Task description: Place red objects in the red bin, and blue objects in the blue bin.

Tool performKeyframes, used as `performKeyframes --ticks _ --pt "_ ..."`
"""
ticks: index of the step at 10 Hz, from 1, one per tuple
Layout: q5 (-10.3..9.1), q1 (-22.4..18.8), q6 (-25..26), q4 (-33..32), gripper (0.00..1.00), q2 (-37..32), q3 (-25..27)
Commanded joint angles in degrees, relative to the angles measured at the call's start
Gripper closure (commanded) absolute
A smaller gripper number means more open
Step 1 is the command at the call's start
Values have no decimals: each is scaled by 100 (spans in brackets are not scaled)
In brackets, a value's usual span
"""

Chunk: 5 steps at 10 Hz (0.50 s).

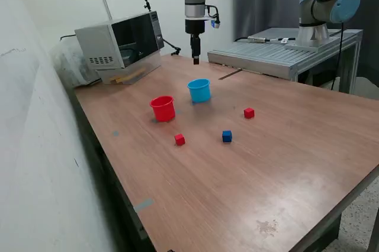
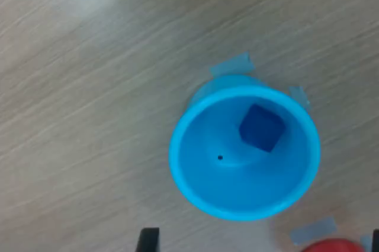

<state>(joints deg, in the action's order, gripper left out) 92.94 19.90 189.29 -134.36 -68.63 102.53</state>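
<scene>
End effector [image 1: 195, 58] high above blue bin [image 1: 199, 90], fingers wide apart, pinching nothing. Dark blue cube [image 2: 261, 128] inside that bin. Red bin [image 1: 163, 109] just beside. On counter [image 1: 284, 163]: red cubes [image 1: 179, 139] [image 1: 249, 113], blue cube [image 1: 227, 136], well apart. Microwave [image 1: 121, 44] behind.

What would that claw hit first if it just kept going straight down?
Probably the blue cup: the wrist view looks straight into it, with a blue cube already inside. In the exterior view the gripper hangs high above, so exact alignment is uncertain.
</scene>
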Motion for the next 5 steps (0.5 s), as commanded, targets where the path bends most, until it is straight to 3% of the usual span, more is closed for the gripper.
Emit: performKeyframes --ticks 1,3,5 --pt "22 -65 -15 389 0 -482 12" --pt "57 -222 -297 1295 0 -1246 134" --pt "521 -739 -297 1333 0 -1968 424"
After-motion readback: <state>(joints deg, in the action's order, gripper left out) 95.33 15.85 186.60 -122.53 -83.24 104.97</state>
